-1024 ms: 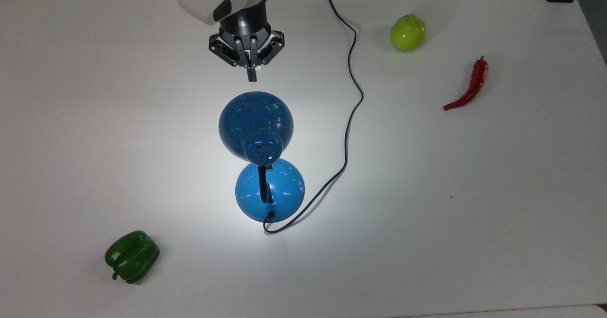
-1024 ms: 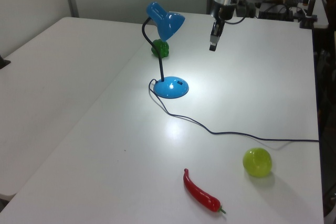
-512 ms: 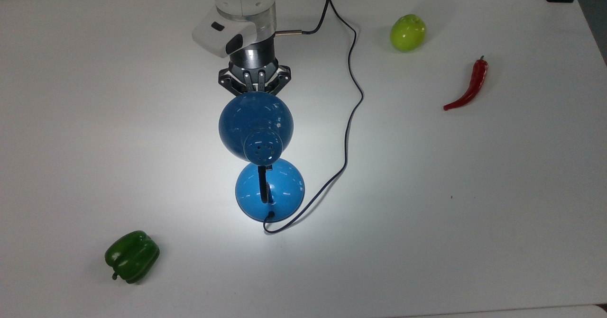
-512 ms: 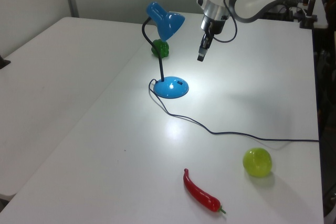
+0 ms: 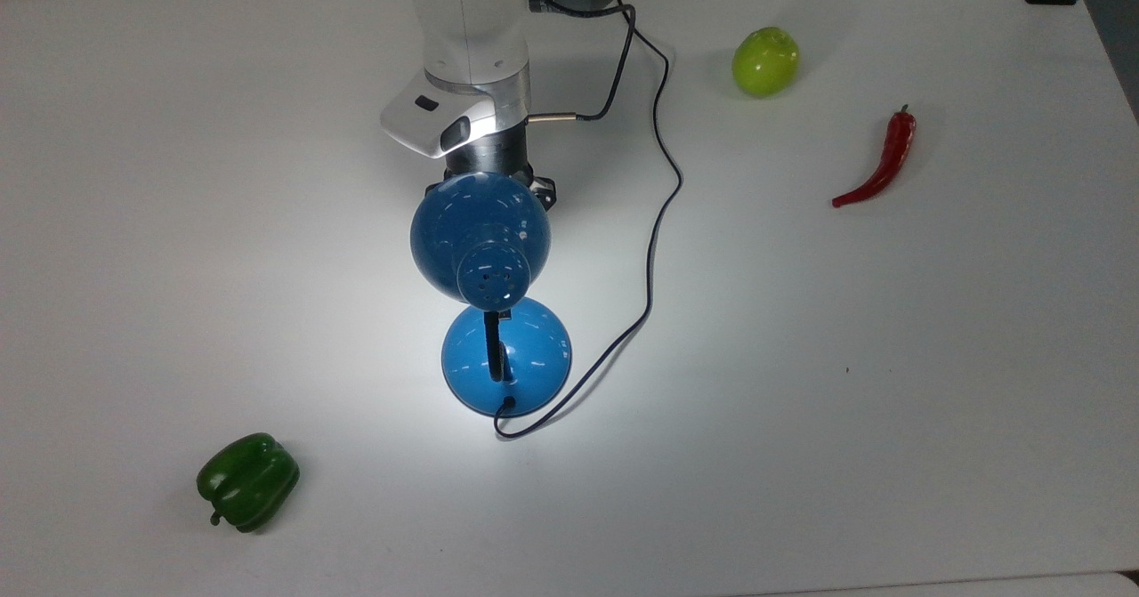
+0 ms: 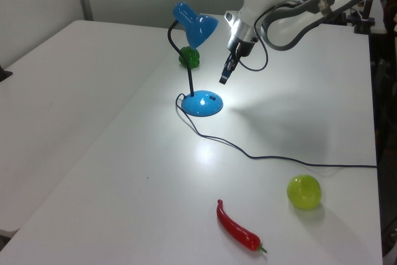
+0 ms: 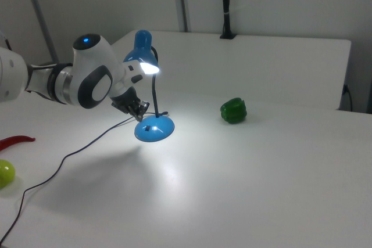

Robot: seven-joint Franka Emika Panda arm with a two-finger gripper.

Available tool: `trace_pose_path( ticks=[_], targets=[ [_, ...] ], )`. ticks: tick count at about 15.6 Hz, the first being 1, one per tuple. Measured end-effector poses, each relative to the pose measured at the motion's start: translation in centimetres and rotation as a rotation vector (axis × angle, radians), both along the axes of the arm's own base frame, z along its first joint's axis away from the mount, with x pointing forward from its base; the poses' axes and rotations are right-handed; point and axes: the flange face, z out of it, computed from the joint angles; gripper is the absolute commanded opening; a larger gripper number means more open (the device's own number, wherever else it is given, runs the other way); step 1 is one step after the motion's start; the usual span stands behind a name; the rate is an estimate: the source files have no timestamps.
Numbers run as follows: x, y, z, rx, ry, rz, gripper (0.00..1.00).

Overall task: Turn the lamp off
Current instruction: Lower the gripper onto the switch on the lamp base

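Observation:
The blue lamp [image 5: 480, 234] stands mid-table and is lit, throwing a bright pool on the white table [image 5: 890, 383]. Its dome shade [image 6: 196, 24] leans over the round base [image 6: 202, 104], which carries a small dark switch [image 6: 211, 97]. My gripper [image 6: 223, 79] hangs shut, tips pointing down, just above and to the left view's right of the base. In the top view the shade hides the fingers, leaving the gripper's body edge [image 5: 541, 190] showing. In the right view the gripper [image 7: 141, 109] sits below the glowing shade [image 7: 142, 56], close to the base [image 7: 154, 128].
A thin black cord [image 5: 660, 161] runs from the base toward the table's far edge. A green bell pepper [image 5: 247, 481] lies at the top view's lower left. A green apple [image 5: 765, 61] and a red chili [image 5: 881, 163] lie at the top view's upper right.
The arm has come down and toward the lamp. The gripper's fingers, plain in the top view a second ago, have slid under the shade. The lamp stays lit.

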Motion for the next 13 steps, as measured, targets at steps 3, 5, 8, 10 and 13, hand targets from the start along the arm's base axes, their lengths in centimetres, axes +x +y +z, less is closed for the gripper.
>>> trace_pose_path(
  ticks=[3, 5, 8, 10, 13],
  targets=[
    [0.5, 0.4, -1.4, 0.000, -0.030, 0.003, 0.00],
    [0.7, 0.5, -2.2, -0.001, -0.040, 0.004, 0.00],
    [0.8, 0.5, -3.2, -0.004, -0.031, 0.005, 0.00],
    [0.9, 0.6, -3.4, -0.003, -0.046, 0.005, 0.00],
    [1.2, 0.7, -4.3, -0.004, -0.065, 0.006, 0.00]
  ],
)
